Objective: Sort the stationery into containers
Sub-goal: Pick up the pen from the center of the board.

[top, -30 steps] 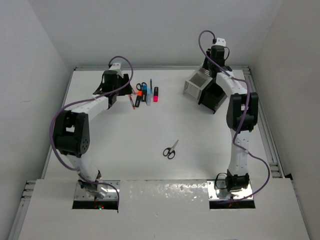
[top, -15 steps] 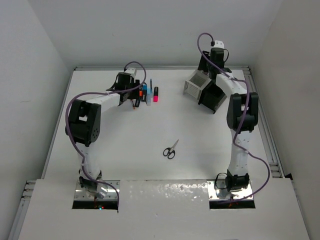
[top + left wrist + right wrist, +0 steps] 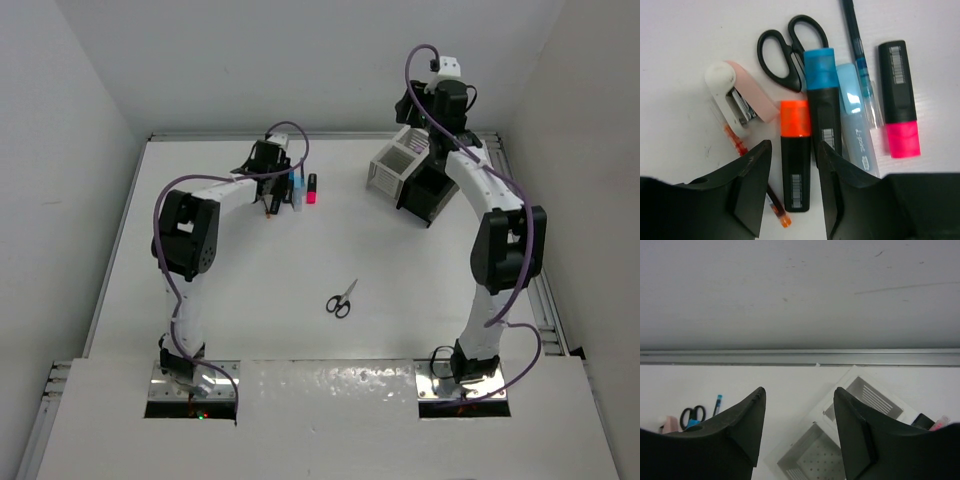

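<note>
The left claw [image 3: 792, 162] hangs low over a cluster of stationery at the far side of the desk [image 3: 250, 290], left of centre. Its jaws are spread to either side of the black body of an orange marker [image 3: 794, 120]. The marker lies lengthwise between them with a slim gap on each side, so nothing is pinched.

Pressed against the orange marker's right side is a blue marker [image 3: 821, 95]. Next comes a pale bar [image 3: 854, 125], with a blue pen [image 3: 856, 45] along its far edge. A pink marker [image 3: 899, 95] lies just beside these, slightly apart. Black-handled scissors [image 3: 785, 55] lie beyond the blue marker, their blades tucked under its cap. Left of the orange marker sits a pink-and-white gadget [image 3: 737, 92]. A red pen [image 3: 735, 140] runs out from beneath it and passes under the claw's left finger.

The right claw [image 3: 799, 397] is raised over the far right of the desk, jaws wide apart with nothing between them. It faces the wall [image 3: 790, 290] and a metal rail [image 3: 790, 356]. Below it stands the white box [image 3: 840, 450], its slatted compartments in view. The black box [image 3: 432, 198] adjoins it on the right. Something pink shows at the black box's edge, too small to identify.

A second scissors [image 3: 341, 298] lies alone mid-desk, well apart from everything else.
</note>
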